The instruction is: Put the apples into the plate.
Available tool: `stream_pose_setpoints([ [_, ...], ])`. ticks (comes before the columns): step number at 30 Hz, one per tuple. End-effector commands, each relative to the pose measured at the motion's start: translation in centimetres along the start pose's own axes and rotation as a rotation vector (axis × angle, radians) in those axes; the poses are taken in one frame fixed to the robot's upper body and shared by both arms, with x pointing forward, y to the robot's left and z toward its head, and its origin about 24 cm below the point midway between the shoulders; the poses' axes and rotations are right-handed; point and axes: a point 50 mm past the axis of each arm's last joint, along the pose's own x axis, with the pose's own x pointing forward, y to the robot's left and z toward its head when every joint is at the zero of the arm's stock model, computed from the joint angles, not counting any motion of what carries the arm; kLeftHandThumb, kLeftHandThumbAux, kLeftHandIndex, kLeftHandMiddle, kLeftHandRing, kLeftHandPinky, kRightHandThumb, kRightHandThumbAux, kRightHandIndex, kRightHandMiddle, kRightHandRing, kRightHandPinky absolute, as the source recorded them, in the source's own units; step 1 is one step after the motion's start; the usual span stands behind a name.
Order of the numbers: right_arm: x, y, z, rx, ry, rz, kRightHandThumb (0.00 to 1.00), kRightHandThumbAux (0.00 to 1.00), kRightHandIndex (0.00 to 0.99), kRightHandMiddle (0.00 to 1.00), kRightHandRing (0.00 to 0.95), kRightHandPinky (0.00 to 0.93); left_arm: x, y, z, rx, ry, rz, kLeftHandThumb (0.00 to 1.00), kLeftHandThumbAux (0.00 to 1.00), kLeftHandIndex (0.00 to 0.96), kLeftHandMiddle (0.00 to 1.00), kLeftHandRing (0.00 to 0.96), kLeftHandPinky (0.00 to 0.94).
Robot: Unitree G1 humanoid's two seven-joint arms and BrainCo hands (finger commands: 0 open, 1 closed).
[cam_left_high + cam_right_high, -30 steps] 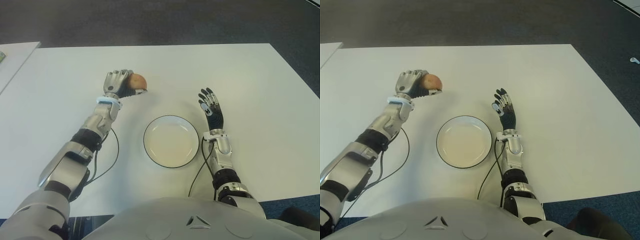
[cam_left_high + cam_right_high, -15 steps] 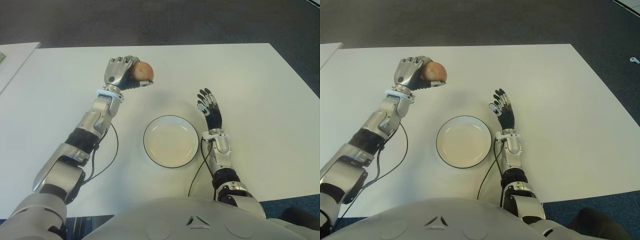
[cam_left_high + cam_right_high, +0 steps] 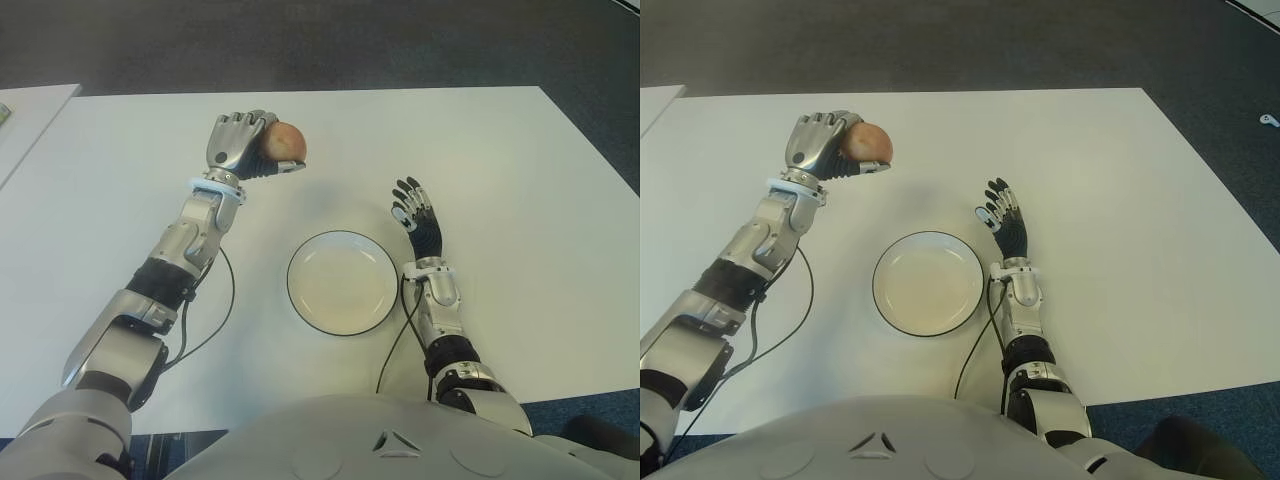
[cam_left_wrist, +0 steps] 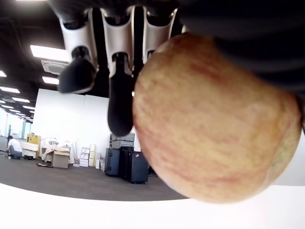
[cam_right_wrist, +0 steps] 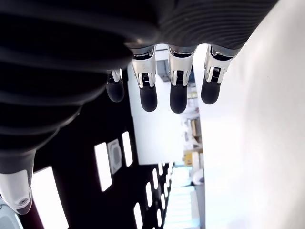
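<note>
Left robot hand (image 3: 243,146) is up off the white table (image 3: 520,170), fingers curled tight round the apple (image 3: 285,143) (reddish-yellow), beyond and slightly left of the plate (image 3: 342,282). Plate sits near the table's middle w/ nothing in it. Right robot hand (image 3: 418,212) shows just right of the plate, fingers spread, holding nothing.

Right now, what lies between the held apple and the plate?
Only bare table, as both eye views show. The left hand grips the apple above it; the plate sits empty nearer the robot.
</note>
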Motion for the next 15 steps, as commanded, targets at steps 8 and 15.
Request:
stream_pose_setpoints([
  [8,-7.1,-1.3,-6.3,0.063,0.322,-0.111,0.155,0.540,0.079,0.124,0.108,0.124,-1.3,1.6,4.7,-0.051,-0.109,-0.042,0.857,0.665,0.407,0.538,0.846,0.775],
  [15,-7.2,-1.1,-6.3,0.033,0.331,-0.104,0.154,0.532,0.077,0.130,0.107,0.115,-3.4,0.9,7.9,-0.084,-0.174,-0.113,0.858,0.664,0.409,0.536,0.839,0.755],
])
